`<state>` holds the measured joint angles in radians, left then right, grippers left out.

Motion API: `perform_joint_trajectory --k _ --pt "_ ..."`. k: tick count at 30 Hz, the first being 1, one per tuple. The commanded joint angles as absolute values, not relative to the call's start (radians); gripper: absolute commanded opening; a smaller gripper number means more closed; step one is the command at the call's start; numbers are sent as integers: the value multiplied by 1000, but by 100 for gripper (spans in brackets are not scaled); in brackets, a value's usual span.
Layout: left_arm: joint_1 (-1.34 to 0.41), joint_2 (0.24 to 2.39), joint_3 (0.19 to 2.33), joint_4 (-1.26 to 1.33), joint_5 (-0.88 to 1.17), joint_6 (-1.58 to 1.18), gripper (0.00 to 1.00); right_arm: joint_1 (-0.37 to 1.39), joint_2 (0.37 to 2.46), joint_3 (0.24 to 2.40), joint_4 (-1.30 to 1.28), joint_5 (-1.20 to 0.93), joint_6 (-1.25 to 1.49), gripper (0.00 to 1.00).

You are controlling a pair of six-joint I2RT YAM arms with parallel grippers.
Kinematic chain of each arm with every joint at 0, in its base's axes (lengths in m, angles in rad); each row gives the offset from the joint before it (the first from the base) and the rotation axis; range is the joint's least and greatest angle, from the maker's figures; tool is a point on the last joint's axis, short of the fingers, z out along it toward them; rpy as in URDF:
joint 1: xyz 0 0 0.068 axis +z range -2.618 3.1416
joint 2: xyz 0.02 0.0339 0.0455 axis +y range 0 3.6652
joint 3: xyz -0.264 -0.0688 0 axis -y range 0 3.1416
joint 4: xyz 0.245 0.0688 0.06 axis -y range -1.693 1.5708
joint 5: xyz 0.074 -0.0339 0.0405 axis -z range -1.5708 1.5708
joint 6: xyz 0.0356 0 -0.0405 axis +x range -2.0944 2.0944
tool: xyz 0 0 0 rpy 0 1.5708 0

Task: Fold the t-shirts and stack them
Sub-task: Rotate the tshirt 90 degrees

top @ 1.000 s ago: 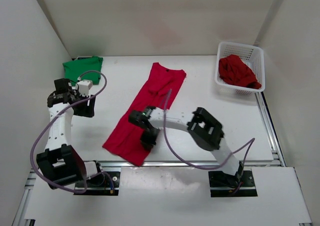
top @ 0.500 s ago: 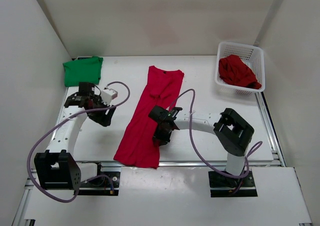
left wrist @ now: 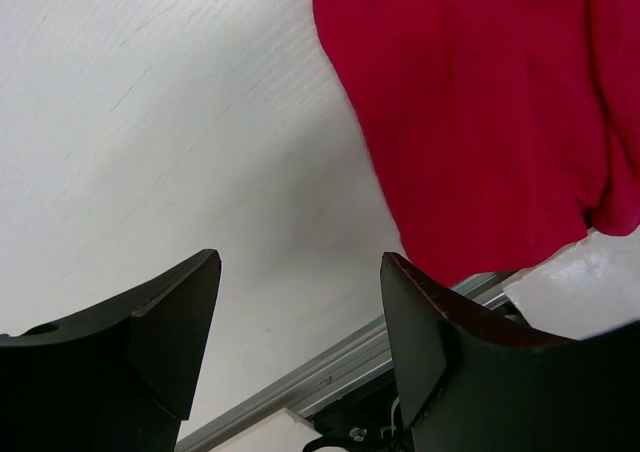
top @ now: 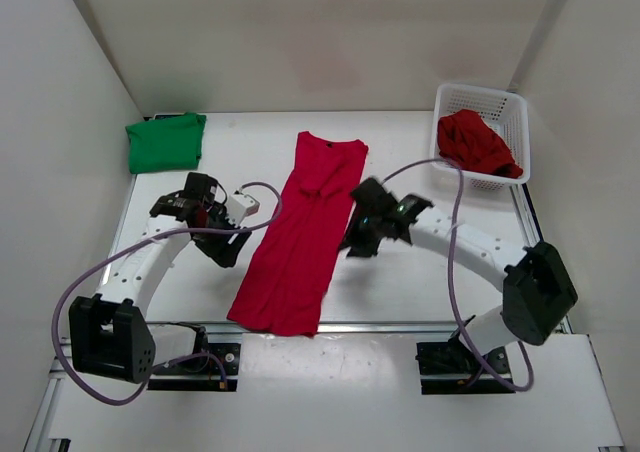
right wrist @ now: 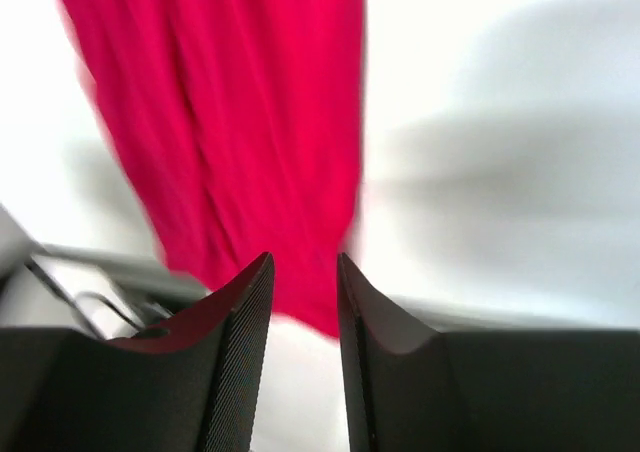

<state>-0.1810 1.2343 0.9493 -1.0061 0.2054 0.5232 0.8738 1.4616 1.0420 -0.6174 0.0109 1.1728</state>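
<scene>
Shows a broad white table (top: 430, 272), matt, with a fine streaked grain up close.

Carries down its middle the spread red t-shirt (top: 300, 237). Is soft thin cotton, laid as a long narrow strip with shallow lengthwise creases. Points its collar end toward the far wall and its hem toward the front edge, flaring a little and skewing left there.

Has at the far right corner a white plastic basket (top: 521, 122), rectangular, with walls of open mesh. Holds inside it the second red t-shirt (top: 475, 142), slumped in a crumpled mound with one fold lapping the near right rim.

Has at the far left corner the green t-shirt (top: 165, 142), folded into a flat, nearly square pad, well apart from the red strip.

Puts the left gripper (top: 228, 244) just left of the strip's lower half, over bare table. Spreads its black wedge-shaped fingers (left wrist: 170, 312) wide, with nothing between them.

Puts the right gripper (top: 358, 238) beside the strip's right edge, about midway along; cannot tell whether touching. Leaves a narrow gap between its black ribbed fingers (right wrist: 240, 317), with nothing pinched, in a blurred right wrist view.
</scene>
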Motion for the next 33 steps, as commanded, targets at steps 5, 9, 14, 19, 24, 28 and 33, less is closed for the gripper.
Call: perform_joint_trajectory --k 5,9,14,19,24,28,33 --pt "-189 1235 948 -1005 213 518 76 444 1684 1455 -649 -38 793 38" --pt "-193 1272 962 -973 224 486 76 365 1969 1745 -721 -61 660 40" --pt "-183 1402 1028 -971 235 416 75 356 2455 2370 -964 -6 528 42" --pt "-138 1453 1106 -965 265 358 74 310 2676 2665 -1065 72 557 44" --pt "-124 1506 1161 -954 252 322 74 307 2649 2565 -973 147 462 46" --pt "-100 1563 1204 -950 258 308 74 281 2689 2559 -973 54 454 46" --pt "-78 1615 1259 -954 247 322 74 305 2741 2612 -971 54 430 45"
